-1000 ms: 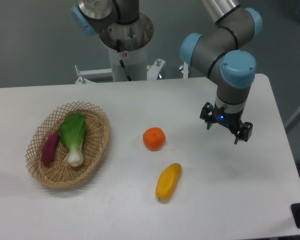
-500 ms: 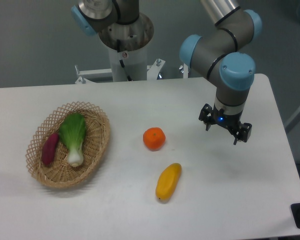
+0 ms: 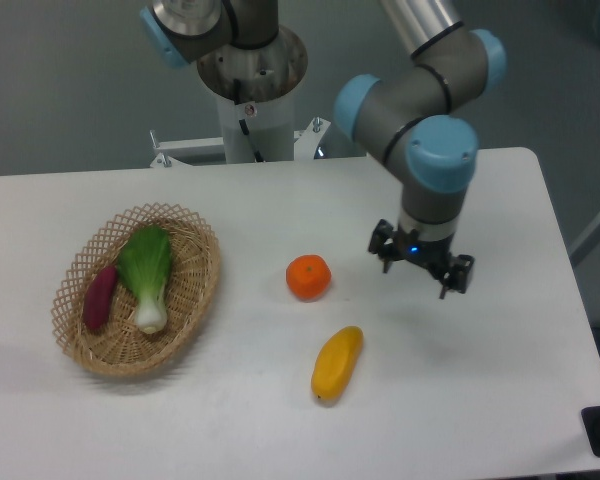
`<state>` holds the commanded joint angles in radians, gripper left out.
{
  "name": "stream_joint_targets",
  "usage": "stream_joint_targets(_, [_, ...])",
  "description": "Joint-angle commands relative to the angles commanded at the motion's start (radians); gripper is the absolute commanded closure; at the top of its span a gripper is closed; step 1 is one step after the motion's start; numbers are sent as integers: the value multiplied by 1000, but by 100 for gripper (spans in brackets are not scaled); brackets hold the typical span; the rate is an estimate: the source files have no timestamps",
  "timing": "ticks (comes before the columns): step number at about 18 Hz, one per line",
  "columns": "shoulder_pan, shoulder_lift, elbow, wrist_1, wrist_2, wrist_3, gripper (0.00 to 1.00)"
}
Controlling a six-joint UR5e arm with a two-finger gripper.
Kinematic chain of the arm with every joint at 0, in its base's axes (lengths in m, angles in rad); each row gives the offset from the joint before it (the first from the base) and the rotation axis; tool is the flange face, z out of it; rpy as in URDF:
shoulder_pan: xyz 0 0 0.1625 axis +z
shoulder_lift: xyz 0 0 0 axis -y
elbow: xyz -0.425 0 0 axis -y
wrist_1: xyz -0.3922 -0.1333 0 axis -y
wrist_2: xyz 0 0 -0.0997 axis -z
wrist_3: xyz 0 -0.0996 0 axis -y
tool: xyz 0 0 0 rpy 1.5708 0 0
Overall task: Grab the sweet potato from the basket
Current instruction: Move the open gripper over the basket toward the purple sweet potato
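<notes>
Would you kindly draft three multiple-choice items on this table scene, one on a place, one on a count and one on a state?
1. Where does the reddish-purple sweet potato lie?
A. In the oval tan wicker basket, beside the green-leafed bok choy
B. On the bare table next to the round orange fruit
C. Between the gripper's fingers

2. How many items lie on the white table outside the basket?
A. None
B. Two
C. Four

3. What is the black two-finger gripper doing?
A. Clamping the yellow-orange oblong fruit
B. Holding nothing, open above the table
C. Resting inside the basket

Answers: 1 A, it sits at the basket's left side; 2 B, only the two fruits; 3 B, its fingers stand apart and empty.
</notes>
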<state>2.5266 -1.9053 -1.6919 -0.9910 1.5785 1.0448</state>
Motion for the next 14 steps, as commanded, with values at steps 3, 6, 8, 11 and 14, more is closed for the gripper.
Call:
stream_joint_targets(3, [-58,5,-15,0,-3,-81,0])
stream_joint_targets(6, [-110,5,-29,0,-3,-167,0])
stream_joint_targets(8, [-156,8,-28,0,-5,-225,0])
stream_joint_targets(11, [-258,26,-26,2,-49,-337,0])
stream_joint_targets(14, [-351,31,-22,11,-71,-351,0])
